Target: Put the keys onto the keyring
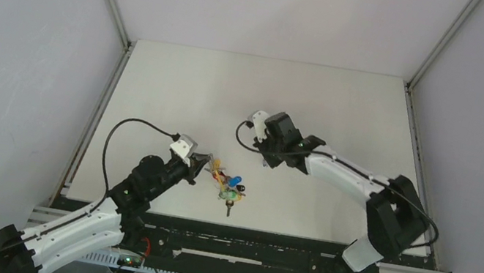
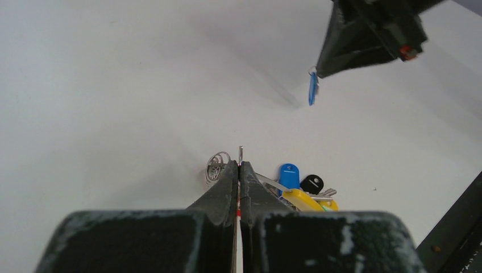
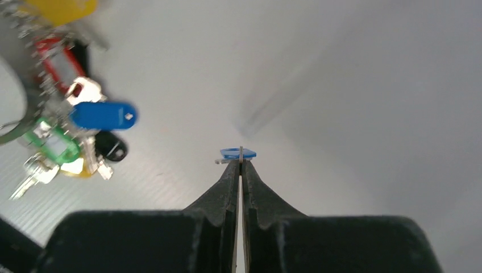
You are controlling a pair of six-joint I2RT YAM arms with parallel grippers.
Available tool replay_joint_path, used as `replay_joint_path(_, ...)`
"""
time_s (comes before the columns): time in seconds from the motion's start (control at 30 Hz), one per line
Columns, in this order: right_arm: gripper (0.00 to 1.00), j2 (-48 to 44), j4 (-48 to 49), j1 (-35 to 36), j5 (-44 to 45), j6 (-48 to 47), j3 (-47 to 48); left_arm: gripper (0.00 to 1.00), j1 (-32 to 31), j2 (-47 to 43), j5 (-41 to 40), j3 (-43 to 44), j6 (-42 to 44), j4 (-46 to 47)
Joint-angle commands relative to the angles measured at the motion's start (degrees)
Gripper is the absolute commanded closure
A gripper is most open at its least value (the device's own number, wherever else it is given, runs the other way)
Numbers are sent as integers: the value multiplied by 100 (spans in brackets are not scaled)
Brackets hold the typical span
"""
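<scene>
My left gripper (image 1: pixel 207 165) is shut on a thin metal part of the keyring (image 2: pixel 241 153), well above the table. The keyring's yellow curved section (image 2: pixel 302 199) lies just right of the fingers, with a blue key (image 2: pixel 289 175) and a black key (image 2: pixel 311 183) on it. In the right wrist view the grey chain (image 3: pixel 25 85) carries red (image 3: pixel 57 57), blue (image 3: pixel 105 115), green (image 3: pixel 54 145) and black (image 3: pixel 111 147) keys. My right gripper (image 1: pixel 263 158) is shut on a separate blue-headed key (image 3: pixel 237 153), held above the table, up and right of the bunch (image 1: pixel 230 186).
A small coiled wire ring (image 2: pixel 216 166) hangs in the air just left of my left fingertips. The white table (image 1: pixel 268 96) has grey walls on three sides and a black rail (image 1: pixel 243 244) along the near edge.
</scene>
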Motion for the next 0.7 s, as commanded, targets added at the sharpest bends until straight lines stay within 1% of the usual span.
replay_joint_path(0.0,100,-986,1571,101,-517,348,-912,100,37,-208,12,132,-80,241)
replay_joint_path(0.1,100,-1253,1772,67,-928,551,-1212,100,37,-269,-21,119,-76,245)
replay_joint_path(0.17,100,-1287,1673,145,-995,604,-1285,100,37,-294,-29,111,-74,234)
replay_joint_path(0.23,100,-1437,1782,293,-968,641,-1547,100,36,-303,-35,98,-83,244)
replay_joint_path(0.33,100,-1783,2270,473,-1104,729,-2083,100,32,-291,-39,92,-95,295)
replay_joint_path(0.43,100,-1994,2644,493,-1313,866,-2464,100,37,-256,-20,92,-111,328)
replay_joint_path(0.53,100,-1994,2960,494,-1463,948,-2643,100,37,-220,-20,93,-119,339)
replay_joint_path(0.67,100,-1837,3769,475,-1809,1257,-2959,100,37,-223,-28,82,-120,359)
